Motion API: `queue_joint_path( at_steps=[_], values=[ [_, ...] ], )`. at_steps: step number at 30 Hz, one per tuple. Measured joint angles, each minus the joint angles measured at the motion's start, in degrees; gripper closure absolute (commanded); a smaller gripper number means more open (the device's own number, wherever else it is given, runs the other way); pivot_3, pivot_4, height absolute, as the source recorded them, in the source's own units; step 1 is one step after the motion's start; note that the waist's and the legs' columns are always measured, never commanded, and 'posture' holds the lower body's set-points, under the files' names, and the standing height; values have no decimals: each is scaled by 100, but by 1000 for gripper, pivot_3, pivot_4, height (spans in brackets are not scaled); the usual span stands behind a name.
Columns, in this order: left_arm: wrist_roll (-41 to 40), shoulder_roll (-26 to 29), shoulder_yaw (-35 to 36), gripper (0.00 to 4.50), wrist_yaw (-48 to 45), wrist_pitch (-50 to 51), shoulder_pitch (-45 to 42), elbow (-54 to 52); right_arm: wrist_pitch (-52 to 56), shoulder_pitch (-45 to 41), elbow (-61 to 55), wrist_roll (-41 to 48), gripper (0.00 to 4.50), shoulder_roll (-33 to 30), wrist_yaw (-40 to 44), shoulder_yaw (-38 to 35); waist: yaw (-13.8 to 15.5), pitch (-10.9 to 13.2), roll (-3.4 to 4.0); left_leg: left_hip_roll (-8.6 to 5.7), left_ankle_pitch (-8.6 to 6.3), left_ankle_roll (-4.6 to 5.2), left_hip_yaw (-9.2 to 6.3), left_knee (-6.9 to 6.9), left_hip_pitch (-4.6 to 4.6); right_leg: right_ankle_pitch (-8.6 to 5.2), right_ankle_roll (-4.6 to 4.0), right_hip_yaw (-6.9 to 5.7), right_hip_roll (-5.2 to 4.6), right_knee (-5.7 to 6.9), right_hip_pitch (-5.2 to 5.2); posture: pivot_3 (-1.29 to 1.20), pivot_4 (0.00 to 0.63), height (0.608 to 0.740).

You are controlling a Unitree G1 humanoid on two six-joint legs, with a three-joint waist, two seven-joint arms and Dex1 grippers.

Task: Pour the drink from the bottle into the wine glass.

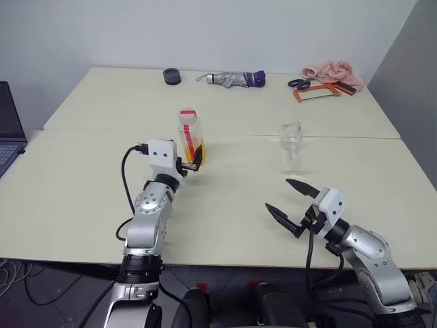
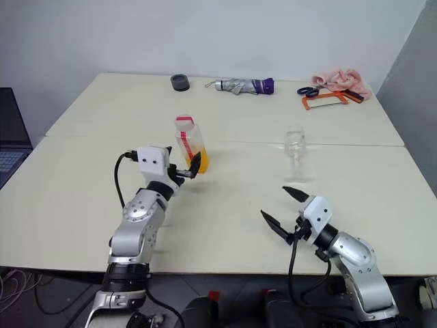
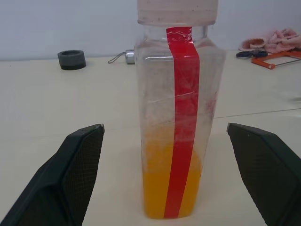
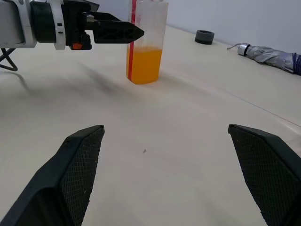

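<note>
Bottle (image 1: 190, 136) upright near the middle of the tabletop (image 1: 225, 198), just on the near side of the seam between the two table halves, cap on. Drink (image 3: 171, 190) sitting low inside, orange, filling roughly the bottom third. Red stripe (image 3: 182, 117) running straight down the face of the bottle in the left wrist view.

Left gripper (image 1: 192, 161) right at the bottle, fingers spread wide, one black fingertip (image 1: 197, 156) showing against the bottle's lower part. From the left wrist view: bottle framed squarely between the two fingers (image 3: 70, 179), clear gaps on both sides, no contact.

Wine glass (image 1: 291, 145) standing upright to the right of the bottle, well apart from it, about as far back on the tabletop, looking empty.

Right gripper (image 1: 293, 203) hovering low toward the near right part of the tabletop, in front of the wine glass and apart from it, fingers splayed wide, holding nothing.

Along the far edge: dark round ring (image 1: 172, 76), folded grey umbrella (image 1: 235, 79) with a purple end, and toward the far right corner scissors (image 1: 298, 83), an orange-framed saw (image 1: 317, 92) and a pink cloth (image 1: 330, 70).
</note>
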Motion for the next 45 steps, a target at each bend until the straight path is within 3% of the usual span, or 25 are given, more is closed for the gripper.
queue_joint_path(
  at_steps=[22, 45],
  values=[
    [-2, -57, 65, 27, 269, 690, -1060, 560, 758, -767, -357, 164, 0, -138, 158, 166, -2, 1, -1, -2, 0, -1, -6, 1, -5, 6, -9, -5, -1, 0, 0, 0, 150, 740],
    [239, 43, -47, 27, 309, 925, -1416, 870, 838, -841, -397, 148, 0, -135, 110, 305, -2, 1, -1, -3, 1, -1, -8, 1, -8, 6, -9, -6, -5, -1, -3, 0, 150, 740]
  ],
)
